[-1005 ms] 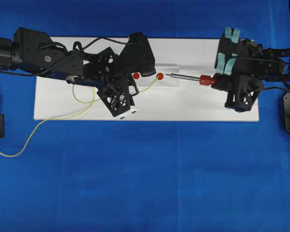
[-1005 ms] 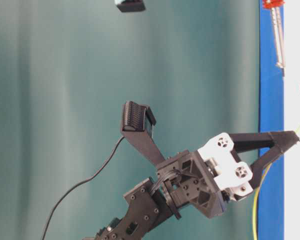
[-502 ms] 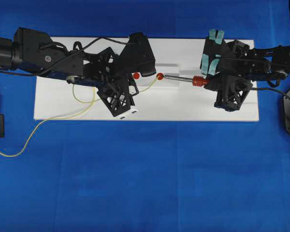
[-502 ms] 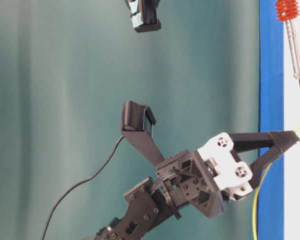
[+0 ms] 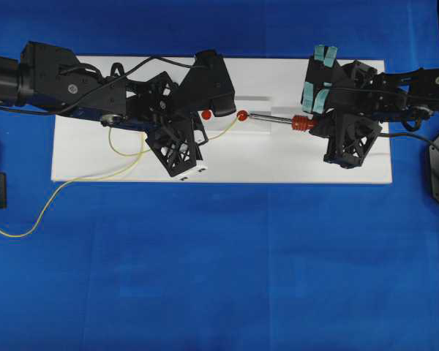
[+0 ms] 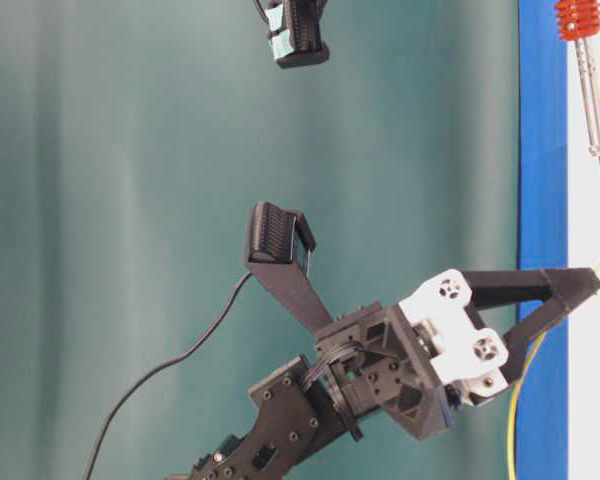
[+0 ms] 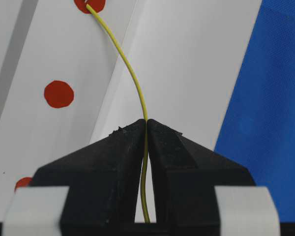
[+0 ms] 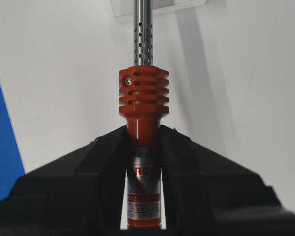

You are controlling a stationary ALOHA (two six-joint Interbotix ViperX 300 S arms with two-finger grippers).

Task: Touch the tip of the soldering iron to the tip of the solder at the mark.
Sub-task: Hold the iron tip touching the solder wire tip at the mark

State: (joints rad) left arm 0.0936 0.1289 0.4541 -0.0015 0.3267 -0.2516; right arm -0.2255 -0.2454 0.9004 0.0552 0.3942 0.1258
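The left gripper (image 7: 146, 129) pinches the solder (image 7: 130, 73); the right gripper (image 8: 143, 135) clamps the soldering iron (image 8: 143, 98), whose tip meets a red mark (image 5: 242, 115).

I see a white board (image 5: 293, 157) lying on the blue table cloth (image 5: 227, 270); behind the board hangs a teal curtain (image 6: 130, 200).

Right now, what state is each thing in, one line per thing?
soldering iron: held slanting over the board, tip at the red mark.
solder: pinched, free end on the red mark.
left gripper: fingers shut on the solder.
right gripper: fingers shut on the iron's handle.
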